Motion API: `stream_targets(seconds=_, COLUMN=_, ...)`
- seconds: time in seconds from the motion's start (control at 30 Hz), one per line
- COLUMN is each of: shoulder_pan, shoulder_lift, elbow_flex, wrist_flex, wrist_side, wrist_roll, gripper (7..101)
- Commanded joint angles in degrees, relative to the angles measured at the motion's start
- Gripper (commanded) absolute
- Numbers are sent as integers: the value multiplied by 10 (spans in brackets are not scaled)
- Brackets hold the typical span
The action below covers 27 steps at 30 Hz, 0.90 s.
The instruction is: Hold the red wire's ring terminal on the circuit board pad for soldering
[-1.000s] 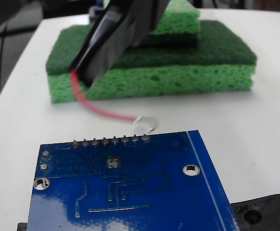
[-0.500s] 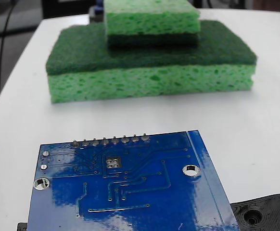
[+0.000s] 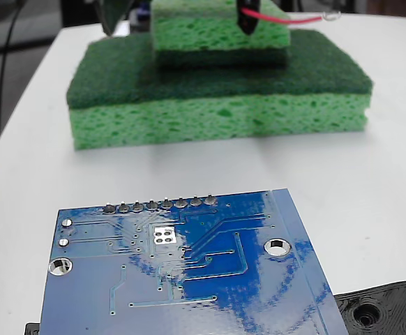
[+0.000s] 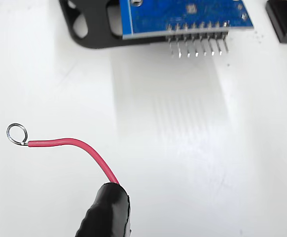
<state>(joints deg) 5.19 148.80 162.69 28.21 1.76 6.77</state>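
The blue circuit board (image 3: 189, 279) lies at the bottom of the fixed view, its silvery pad (image 3: 164, 235) bare just below the row of grey pins (image 3: 160, 204). My gripper (image 3: 247, 19) shows only as two dark fingertips, wide apart, at the top edge, high over the sponges and far from the board. It is open, and at the tip of one finger is the red wire (image 3: 290, 19), which sticks out to the right and ends in the ring terminal (image 3: 332, 15). In the wrist view the red wire (image 4: 72, 144) curves from my gripper's black fingertip (image 4: 106, 212) to the ring terminal (image 4: 16, 134), over bare white table, with the circuit board (image 4: 183, 15) far off at the top.
Two stacked green sponges (image 3: 217, 105) stand behind the board. A black plastic part with holes (image 3: 388, 310) sits at the board's lower right; it shows in the wrist view as the black part (image 4: 89, 27). Another black block (image 4: 284, 19) lies at the top right.
A second ago the gripper hung low at the left with the ring near the board's pins. It then left the view and now shows at the top edge, with the wire pointing right.
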Motion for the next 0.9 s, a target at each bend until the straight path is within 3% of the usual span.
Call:
stream_targets(seconds=0.03, shoulder_pan=11, shoulder_lift=93, elbow_flex=36, wrist_flex=18, wrist_side=-34, wrist_roll=-5, gripper=1003)
stream_targets(seconds=0.17, shoulder_pan=40, shoulder_lift=262, elbow_flex=91, wrist_flex=85, wrist_side=-82, wrist_roll=-14, gripper=1003)
stream_targets(seconds=0.27, shoulder_pan=52, shoulder_lift=243, elbow_flex=88, wrist_flex=69, wrist_side=-100, wrist_roll=-14, gripper=1003)
stream_targets(seconds=0.6, shoulder_pan=36, shoulder_lift=261, elbow_flex=70, wrist_flex=103, wrist_side=-121, wrist_roll=-6, gripper=1003)
stream_targets(seconds=0.67, shoulder_pan=8, shoulder_lift=261, elbow_flex=78, wrist_flex=89, wrist_side=-92, wrist_roll=8, gripper=1003)
stream_targets(seconds=0.8, shoulder_pan=-74, shoulder_lift=229, elbow_flex=68, wrist_flex=82, wrist_side=21, wrist_roll=15, gripper=1003)
stream_targets(seconds=0.9, shoulder_pan=-73, shoulder_lift=206, elbow_flex=51, wrist_flex=98, wrist_side=31, wrist_roll=5, gripper=1003)
